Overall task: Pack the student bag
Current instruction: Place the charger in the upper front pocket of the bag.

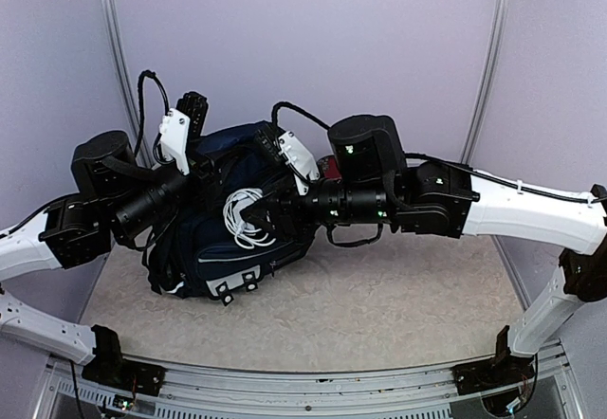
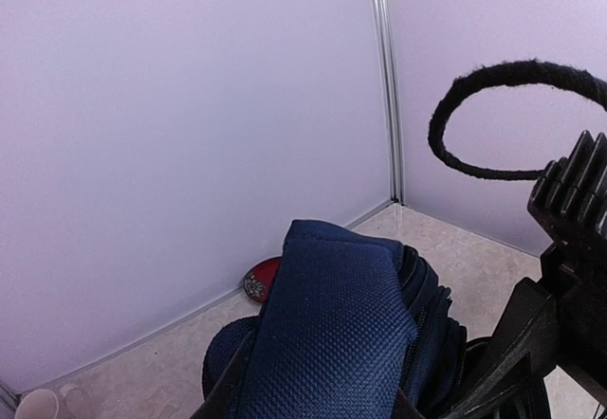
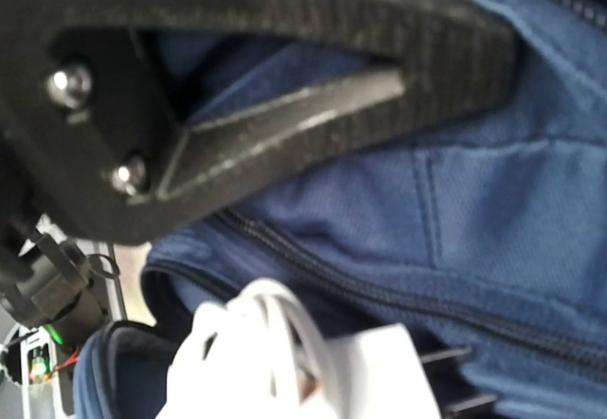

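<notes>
The student bag (image 1: 223, 248), navy blue, lies on the table between my two arms. My left gripper (image 1: 211, 161) is at the bag's top end. In the left wrist view it (image 2: 313, 402) is shut on a padded navy part of the bag (image 2: 332, 324), which fills the space between the jaws. My right gripper (image 1: 250, 212) reaches in from the right over the bag and is shut on a coiled white charger cable (image 1: 243, 218). The right wrist view shows the coil and its white plug block (image 3: 285, 367) just below a zip line of the bag (image 3: 398, 296), with one black finger (image 3: 285, 49) overhead.
A red round object with a flower print (image 2: 263, 280) lies by the back wall behind the bag (image 1: 327, 165). A pale cup-like shape (image 2: 38, 406) sits at the wall's foot. Lilac walls close in the beige table (image 1: 398, 305) at the back and sides.
</notes>
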Robot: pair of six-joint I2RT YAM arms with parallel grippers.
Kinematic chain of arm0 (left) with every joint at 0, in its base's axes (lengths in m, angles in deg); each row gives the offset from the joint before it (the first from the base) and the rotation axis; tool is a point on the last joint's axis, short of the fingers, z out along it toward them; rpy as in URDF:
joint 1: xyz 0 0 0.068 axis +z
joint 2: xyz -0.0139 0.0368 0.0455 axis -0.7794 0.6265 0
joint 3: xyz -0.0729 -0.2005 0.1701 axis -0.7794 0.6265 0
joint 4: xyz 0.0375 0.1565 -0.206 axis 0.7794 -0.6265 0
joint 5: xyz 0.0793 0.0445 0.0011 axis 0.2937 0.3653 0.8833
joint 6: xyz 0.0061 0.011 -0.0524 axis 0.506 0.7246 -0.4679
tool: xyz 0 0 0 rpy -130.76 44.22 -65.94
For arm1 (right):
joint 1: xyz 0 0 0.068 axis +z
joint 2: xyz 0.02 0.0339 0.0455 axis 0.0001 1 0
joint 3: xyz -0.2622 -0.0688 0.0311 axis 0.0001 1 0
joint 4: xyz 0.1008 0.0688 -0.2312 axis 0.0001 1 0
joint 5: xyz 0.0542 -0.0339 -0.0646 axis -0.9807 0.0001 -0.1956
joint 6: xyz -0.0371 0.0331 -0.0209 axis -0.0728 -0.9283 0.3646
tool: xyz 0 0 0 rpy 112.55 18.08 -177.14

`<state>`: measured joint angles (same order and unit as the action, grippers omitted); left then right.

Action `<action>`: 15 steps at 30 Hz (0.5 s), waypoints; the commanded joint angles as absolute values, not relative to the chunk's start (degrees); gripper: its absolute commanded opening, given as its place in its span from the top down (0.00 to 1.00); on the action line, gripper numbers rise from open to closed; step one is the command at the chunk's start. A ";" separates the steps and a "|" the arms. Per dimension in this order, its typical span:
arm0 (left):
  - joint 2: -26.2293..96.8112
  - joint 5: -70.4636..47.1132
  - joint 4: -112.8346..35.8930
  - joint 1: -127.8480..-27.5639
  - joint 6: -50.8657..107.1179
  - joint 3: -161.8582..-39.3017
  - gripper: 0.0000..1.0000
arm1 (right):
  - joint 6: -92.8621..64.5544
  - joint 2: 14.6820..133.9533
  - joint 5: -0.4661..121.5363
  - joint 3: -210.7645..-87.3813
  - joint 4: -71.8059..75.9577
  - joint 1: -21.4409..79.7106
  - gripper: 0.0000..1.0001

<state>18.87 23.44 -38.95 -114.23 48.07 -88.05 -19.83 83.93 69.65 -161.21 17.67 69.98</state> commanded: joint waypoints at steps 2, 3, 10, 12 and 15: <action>15.25 26.43 -25.09 -112.38 46.85 -91.43 1.00 | -20.81 85.43 78.69 -159.66 37.08 68.50 0.87; 15.21 25.07 -24.54 -112.31 46.67 -91.15 1.00 | -20.88 85.65 78.74 -159.68 37.15 68.25 0.87; 14.43 9.85 -17.39 -112.47 45.33 -88.50 1.00 | -18.45 92.23 80.02 -163.33 35.00 66.01 0.89; 14.78 8.19 -17.44 -112.46 44.45 -89.37 1.00 | -17.43 93.75 81.32 -162.73 34.85 66.01 0.90; 14.29 8.49 -17.39 -112.46 44.02 -89.59 1.00 | -16.16 93.42 83.24 -157.66 32.42 66.01 0.85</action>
